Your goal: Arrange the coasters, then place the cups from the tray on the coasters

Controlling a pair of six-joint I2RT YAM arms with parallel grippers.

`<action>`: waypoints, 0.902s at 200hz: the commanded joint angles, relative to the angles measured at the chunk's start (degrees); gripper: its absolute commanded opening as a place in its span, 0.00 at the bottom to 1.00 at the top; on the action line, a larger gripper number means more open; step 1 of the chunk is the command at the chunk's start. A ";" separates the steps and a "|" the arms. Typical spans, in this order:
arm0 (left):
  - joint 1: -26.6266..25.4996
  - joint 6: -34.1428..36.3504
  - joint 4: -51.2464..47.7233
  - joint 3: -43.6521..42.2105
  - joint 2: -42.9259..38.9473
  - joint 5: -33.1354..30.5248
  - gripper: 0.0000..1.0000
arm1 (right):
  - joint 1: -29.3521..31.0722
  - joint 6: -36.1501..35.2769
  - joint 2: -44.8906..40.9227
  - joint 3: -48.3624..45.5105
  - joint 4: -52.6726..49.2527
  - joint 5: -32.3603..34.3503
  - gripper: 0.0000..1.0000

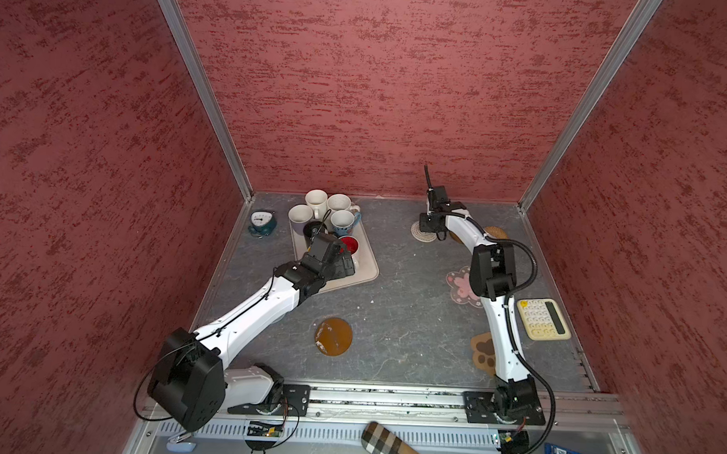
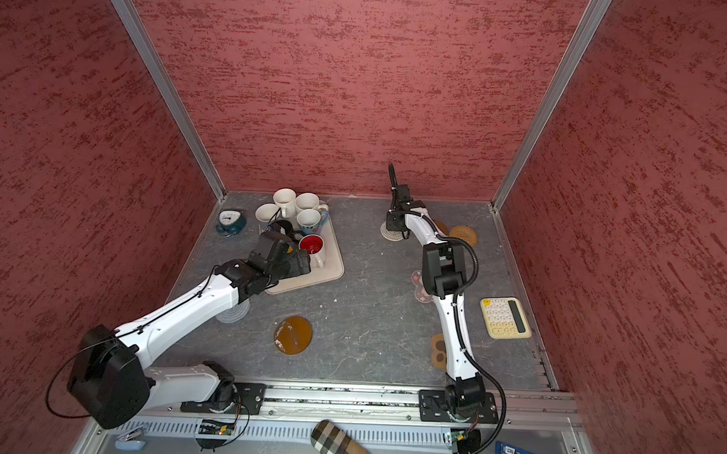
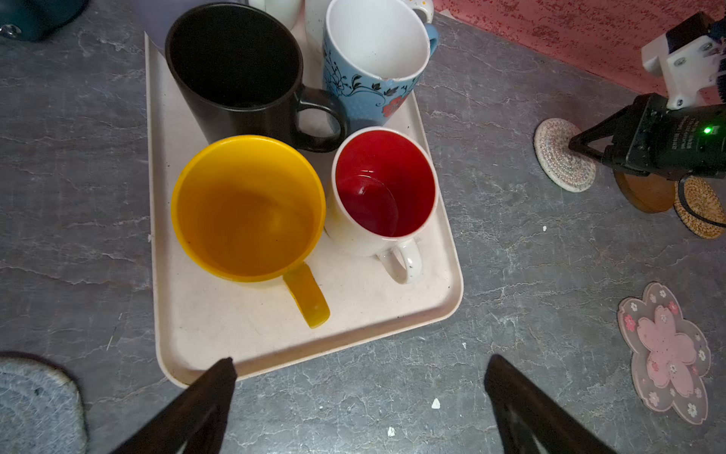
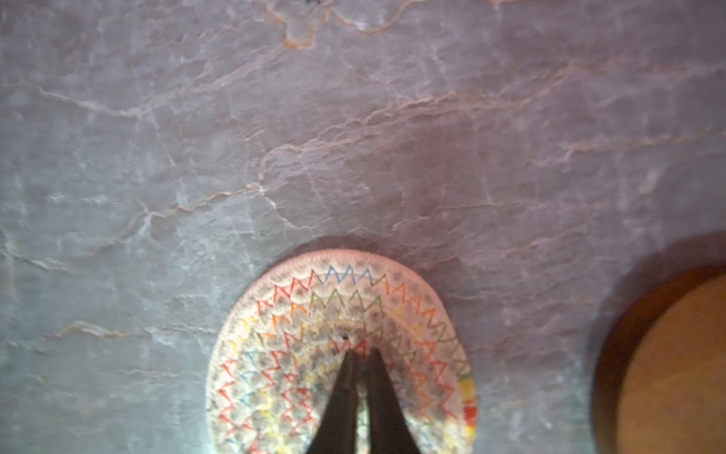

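Right gripper [image 4: 362, 351], jaws almost together, tips on the woven coaster [image 4: 314, 314] at far right; left gripper [image 3: 361, 363] wide open over the near edge of the tray [image 3: 235, 342]. Coasters [image 1: 334, 336] spread about the table [image 1: 392, 304], all bare. Cups [image 3: 247, 212] all on the tray at far left, none placed yet.

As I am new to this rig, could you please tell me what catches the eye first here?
The bright yellow mug and the red-lined mug stand out on the beige tray at the back left, with the left pincer wide open near them. At the back right, the right pincer holds its nearly closed tips over a woven coaster.
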 commanded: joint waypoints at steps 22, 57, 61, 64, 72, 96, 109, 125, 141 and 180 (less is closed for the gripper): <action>-0.45 0.79 -0.19 0.23 -1.97 -0.24 0.99 | -0.48 1.83 -2.01 1.77 -2.34 -2.47 0.47; -1.90 1.13 -3.37 2.27 -4.07 -1.33 0.99 | -0.44 1.59 -8.42 1.38 -3.30 -3.38 0.62; -2.21 1.35 -3.62 2.55 -4.29 -1.40 1.00 | -0.50 1.40 -9.46 0.95 -3.57 -3.42 0.63; -2.45 1.47 -3.83 2.71 -4.40 -1.42 0.99 | -0.51 1.30 -10.20 0.50 -3.76 -3.43 0.64; -3.03 1.58 -4.38 3.31 -4.67 -1.39 1.00 | -0.49 1.17 -12.70 -1.54 -3.90 -3.23 0.66; -5.06 1.91 -6.81 5.79 -4.63 -1.23 0.99 | -0.47 1.23 -24.55 -15.76 1.11 -2.26 0.78; -6.13 2.20 -8.00 7.17 -4.21 -1.46 1.00 | -0.53 1.73 -31.91 -25.74 5.49 -1.05 0.81; -7.41 2.37 -8.92 8.14 -3.48 -1.53 1.00 | -0.88 3.37 -40.14 -36.90 9.32 0.13 0.83; -8.35 2.54 -9.46 8.82 -2.54 -1.26 1.00 | -1.27 5.89 -47.09 -47.66 12.54 -0.55 0.84; -10.50 3.25 -9.23 8.45 -0.85 -0.11 1.00 | -1.38 12.16 -60.83 -70.42 19.09 -0.01 0.84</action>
